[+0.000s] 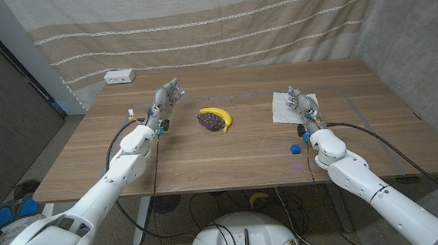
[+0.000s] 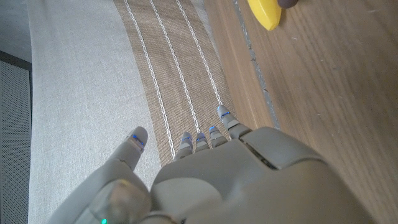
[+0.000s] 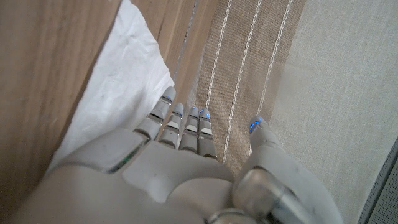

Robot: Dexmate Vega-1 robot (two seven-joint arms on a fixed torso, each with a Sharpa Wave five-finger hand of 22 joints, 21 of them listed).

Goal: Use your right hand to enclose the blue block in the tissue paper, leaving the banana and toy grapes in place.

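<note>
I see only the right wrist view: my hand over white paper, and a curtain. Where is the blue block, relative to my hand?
Observer: In the head view the blue block lies on the bare wooden table, apart from the tissue paper, on the robot's side of it, beside the right arm's wrist.
Operator: Does my right hand hold anything?
Observer: No; the right hand is open above the tissue.
Operator: Are the fruits close to it?
Observer: No. The banana and toy grapes touch each other at mid-table, toward your left.
</note>
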